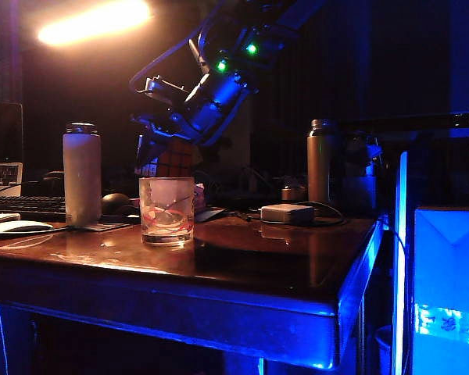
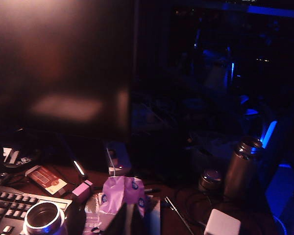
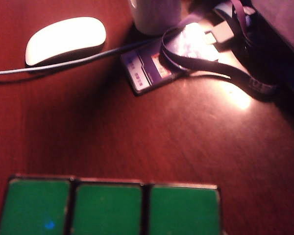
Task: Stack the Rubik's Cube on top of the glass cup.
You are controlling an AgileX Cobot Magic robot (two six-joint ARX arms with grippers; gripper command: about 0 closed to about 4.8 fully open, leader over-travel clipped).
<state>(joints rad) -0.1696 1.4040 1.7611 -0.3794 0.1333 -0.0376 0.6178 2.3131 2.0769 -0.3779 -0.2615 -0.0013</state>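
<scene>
Rubik's Cube [image 1: 170, 158]: grid-lined, orange-brown faces outside, a green sticker row in the right wrist view. Right gripper [image 1: 166, 148] clamped on it, held off the table behind and above the glass cup [image 1: 166, 209]. Cup: clear, thick base, pink swirls, standing on the glossy dark wood table [image 1: 281, 258]. Left gripper out of sight. Room dim, blue-lit.

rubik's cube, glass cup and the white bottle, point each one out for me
Rubik's Cube [image 1: 174, 158]: exterior view, orange face below the right gripper [image 1: 162, 150].
Glass cup [image 1: 166, 211]: exterior view, middle of its clear wall.
White bottle [image 1: 82, 178]: exterior view, middle of its body.
</scene>
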